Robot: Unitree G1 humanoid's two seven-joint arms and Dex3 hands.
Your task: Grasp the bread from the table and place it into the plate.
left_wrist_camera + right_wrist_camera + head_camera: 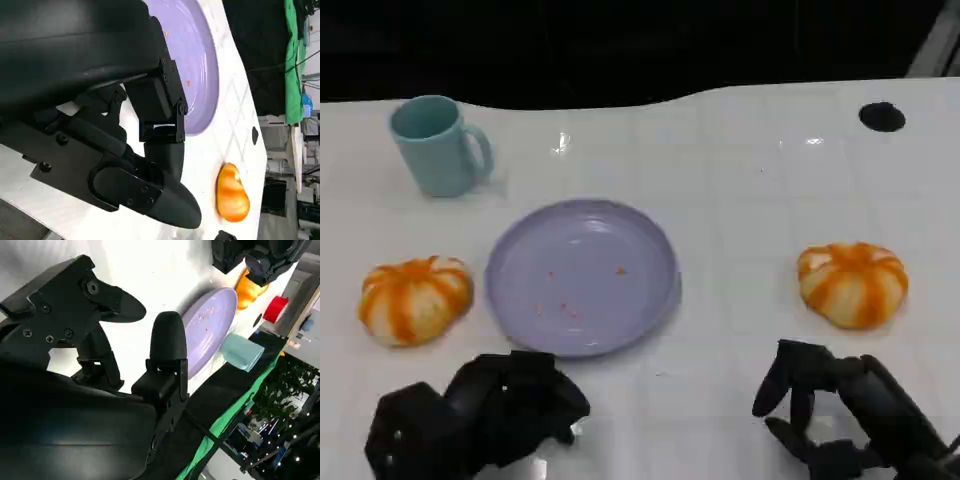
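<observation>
left hand (480,415): fingers curled in, holding nothing
right hand (840,420): fingers closed, holding nothing
step: reach a bun (853,283), wrap from above
plate (582,276): bare, between both buns

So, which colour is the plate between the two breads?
The plate is pale lilac, with a few orange crumbs on it; the head view shows it best.

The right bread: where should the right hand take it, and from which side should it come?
Grip the right bread across its round dome, fingers on opposite sides, probably coming from above. It sits flat and apart on the table, with no handle, and the right hand lies just in front of it, so a short reach forward and down should do.
</observation>
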